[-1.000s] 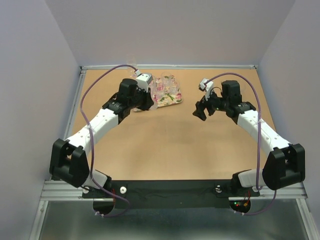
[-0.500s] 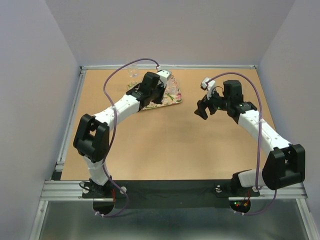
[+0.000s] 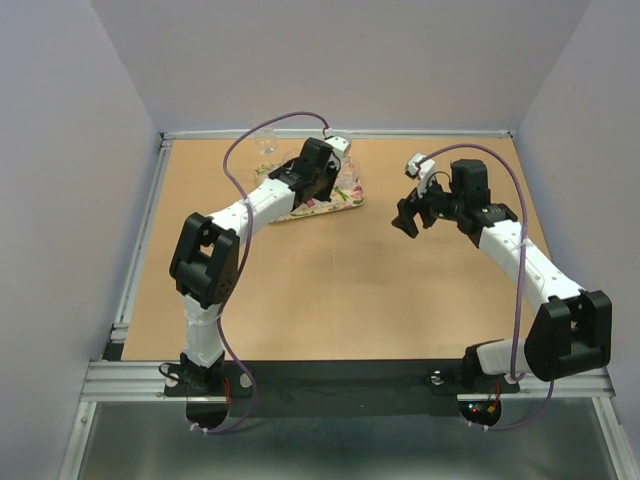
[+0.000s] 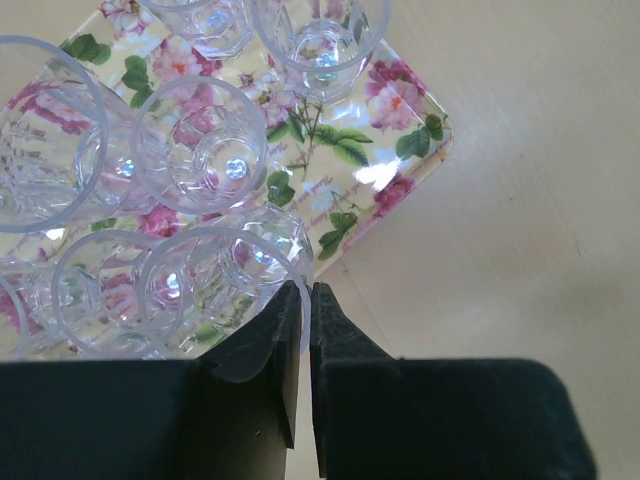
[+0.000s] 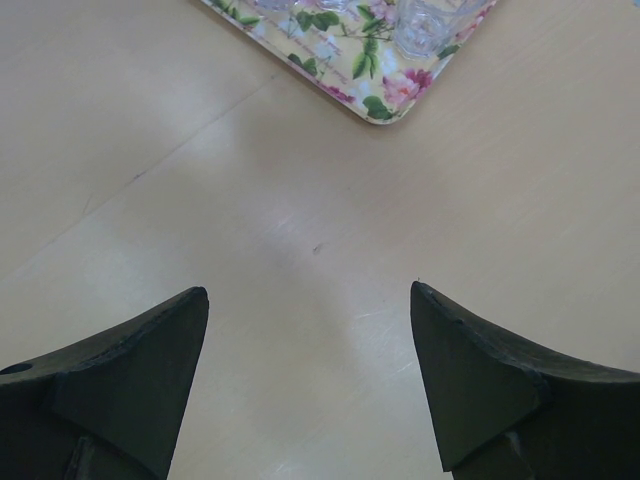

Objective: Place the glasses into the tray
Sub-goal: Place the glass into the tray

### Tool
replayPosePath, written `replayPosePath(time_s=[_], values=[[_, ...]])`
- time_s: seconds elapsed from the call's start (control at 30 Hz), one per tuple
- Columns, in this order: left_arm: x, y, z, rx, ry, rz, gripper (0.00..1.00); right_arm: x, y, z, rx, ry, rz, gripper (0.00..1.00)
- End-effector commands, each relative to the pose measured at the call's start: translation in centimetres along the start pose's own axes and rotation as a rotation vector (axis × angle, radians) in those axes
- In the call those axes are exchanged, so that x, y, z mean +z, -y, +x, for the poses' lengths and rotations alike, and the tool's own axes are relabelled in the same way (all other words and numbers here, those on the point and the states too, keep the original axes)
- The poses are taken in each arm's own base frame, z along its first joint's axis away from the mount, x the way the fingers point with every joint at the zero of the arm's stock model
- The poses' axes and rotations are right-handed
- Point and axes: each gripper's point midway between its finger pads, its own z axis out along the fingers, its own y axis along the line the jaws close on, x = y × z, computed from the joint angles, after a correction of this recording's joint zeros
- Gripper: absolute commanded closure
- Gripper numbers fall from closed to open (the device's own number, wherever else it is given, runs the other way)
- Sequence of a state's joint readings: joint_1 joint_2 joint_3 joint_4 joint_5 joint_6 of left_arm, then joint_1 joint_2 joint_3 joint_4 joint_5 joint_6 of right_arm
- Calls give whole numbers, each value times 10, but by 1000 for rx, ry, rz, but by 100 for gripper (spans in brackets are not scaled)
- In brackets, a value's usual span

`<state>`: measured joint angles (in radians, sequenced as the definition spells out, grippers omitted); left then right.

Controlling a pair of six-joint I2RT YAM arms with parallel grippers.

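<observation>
Left wrist view gave the best look at the held glass (image 4: 225, 285). It hung in my left claw (image 4: 306, 292) over the tray (image 4: 428, 135), close to one rounded corner, and I could not tell whether its base touched the flowers yet. Beside it the other glasses (image 4: 200, 145) stood crowded on the tray, at least five of them, some touching. From above, a lone glass (image 3: 265, 148) stood on the table (image 3: 330, 290) just behind the tray's far left corner, outside it. A second before, my left arm had been higher and stretched along the tray's left side. Since then it had reached down and swung across, so that the claw came over the tray itself. I judged the carry done and the step in hand to be setting down and letting go, with the lone glass left to fetch afterwards. My left claw was almost pressed together, its two tips pinching only the thin wall of the held glass at the rim. My right claw (image 5: 308, 292) stood spread wide over bare table off to the tray's right, apart from it, holding and touching nothing.
</observation>
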<state>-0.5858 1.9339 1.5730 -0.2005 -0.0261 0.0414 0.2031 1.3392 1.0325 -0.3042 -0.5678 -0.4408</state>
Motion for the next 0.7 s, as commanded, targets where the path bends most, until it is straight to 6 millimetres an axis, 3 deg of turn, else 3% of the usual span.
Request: replayPosePath(time_s=[0.0, 0.67], values=[[-5, 2, -26, 17, 50, -9, 99, -7, 7, -16, -35, 61, 36, 13], [29, 4, 3, 35, -32, -31, 87, -11, 9, -16, -31, 66, 45, 13]])
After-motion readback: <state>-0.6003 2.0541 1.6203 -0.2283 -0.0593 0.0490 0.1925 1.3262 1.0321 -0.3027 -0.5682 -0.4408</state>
